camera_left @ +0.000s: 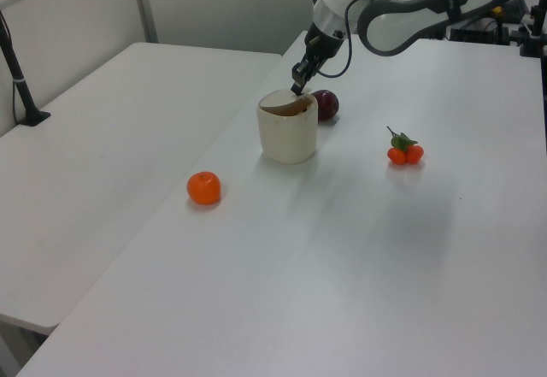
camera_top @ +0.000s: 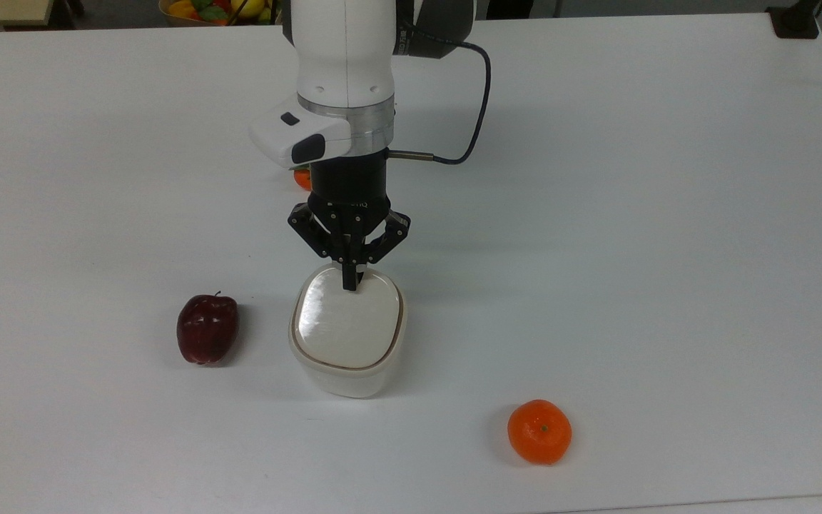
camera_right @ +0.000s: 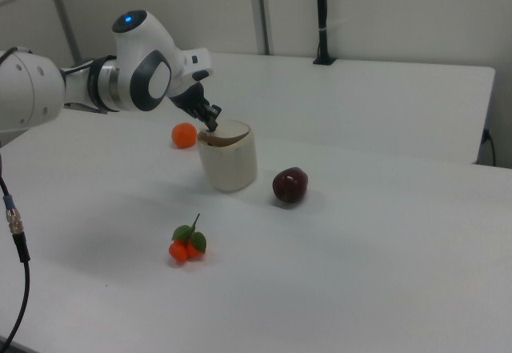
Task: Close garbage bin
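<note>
The cream-white garbage bin (camera_top: 345,371) stands mid-table, also seen in the left view (camera_left: 287,138) and the right view (camera_right: 230,165). Its beige lid (camera_top: 345,325) lies down over the opening, almost flat in the top view. In the right view the lid (camera_right: 227,134) still looks slightly tilted. My gripper (camera_top: 349,283) is shut, fingers pressed together with nothing between them. Its tips touch the lid's far edge in the top view. From the side views the gripper (camera_left: 297,87) (camera_right: 212,123) comes down at a slant onto the lid.
A dark red apple (camera_top: 207,328) sits just to the top view's left of the bin. An orange (camera_top: 539,431) lies near the front right. A small cluster of mini oranges with leaves (camera_left: 404,150) (camera_right: 187,245) lies behind the arm.
</note>
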